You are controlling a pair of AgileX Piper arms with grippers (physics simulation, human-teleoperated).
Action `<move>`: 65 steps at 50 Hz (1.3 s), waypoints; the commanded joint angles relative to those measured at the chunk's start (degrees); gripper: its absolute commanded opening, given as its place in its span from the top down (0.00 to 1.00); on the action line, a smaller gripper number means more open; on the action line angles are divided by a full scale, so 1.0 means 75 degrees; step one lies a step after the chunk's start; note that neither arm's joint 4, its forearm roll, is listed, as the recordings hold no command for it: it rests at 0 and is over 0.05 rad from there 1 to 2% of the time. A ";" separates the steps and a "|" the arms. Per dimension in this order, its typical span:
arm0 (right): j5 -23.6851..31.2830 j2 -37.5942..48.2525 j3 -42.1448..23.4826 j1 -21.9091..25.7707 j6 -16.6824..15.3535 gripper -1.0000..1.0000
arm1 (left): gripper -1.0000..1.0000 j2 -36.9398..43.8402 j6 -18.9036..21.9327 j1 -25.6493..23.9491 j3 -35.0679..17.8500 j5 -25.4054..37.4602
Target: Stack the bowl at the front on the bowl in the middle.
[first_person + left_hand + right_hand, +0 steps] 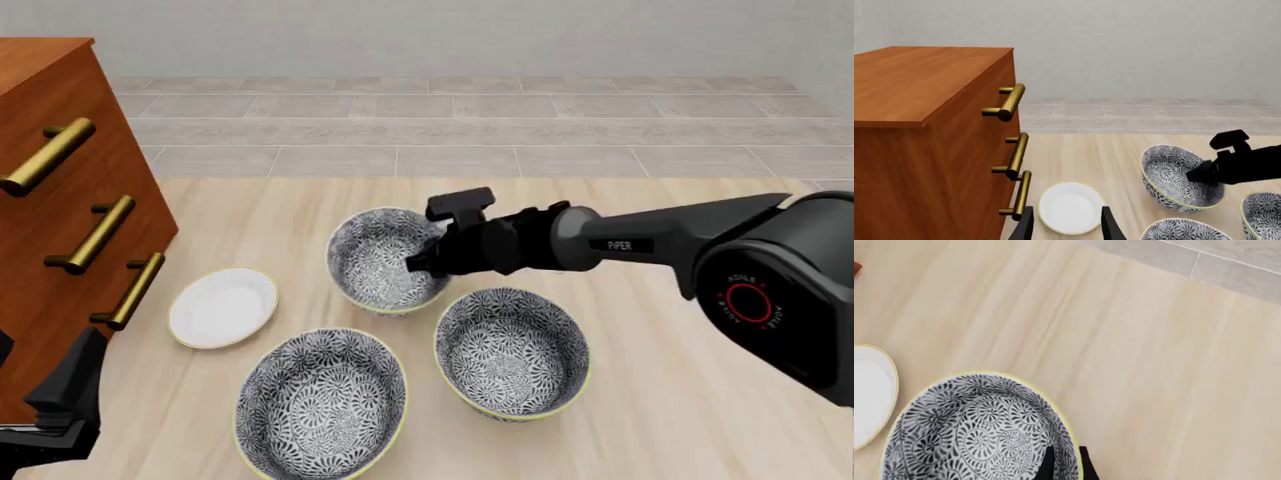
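Note:
Three alike blue-and-white floral bowls with pale yellow rims stand on the table. The bowl at the front (374,262) (1167,170) (981,430) is the one farthest along the reach, and it sits slightly tilted. My right gripper (416,265) (1064,464) is shut on its right rim, one finger inside and one outside. The bowl in the middle (514,350) (1262,215) stands just nearer and to the right. A third bowl (320,405) (1184,231) is nearest. My left gripper (1067,227) (67,400) hangs open at the near left, short of the white plate, holding nothing.
A small plain white plate (223,307) (1071,207) (867,390) lies left of the bowls. A wooden drawer cabinet (67,180) (921,125) with brass handles (1011,102) stands along the left side. Beyond the table's far edge is grey tiled floor (467,130).

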 commanded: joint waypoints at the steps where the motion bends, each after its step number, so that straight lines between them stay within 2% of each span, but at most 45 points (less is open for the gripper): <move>1: -0.0055 0.0047 0.0218 -0.0044 0.0098 1.00 | 0.00 -0.0073 0.0005 -0.0023 0.0000 0.0086; 16: -0.0059 -0.0316 0.0345 0.0128 0.0299 1.00 | 0.00 -0.0044 0.0021 -0.0018 0.0000 0.0063; 31: 0.0379 -0.1762 0.0485 0.0393 0.0547 1.00 | 0.00 -0.0174 0.0006 -0.0048 0.0000 0.0198; 44: 0.0436 -0.2329 0.0667 0.0543 0.0499 1.00 | 0.00 -0.0186 0.0014 -0.0077 0.0000 0.0226; 65: 0.0613 -0.3309 0.0912 0.0422 0.0267 1.00 | 0.00 -0.0168 0.0033 -0.0114 -0.0005 0.0235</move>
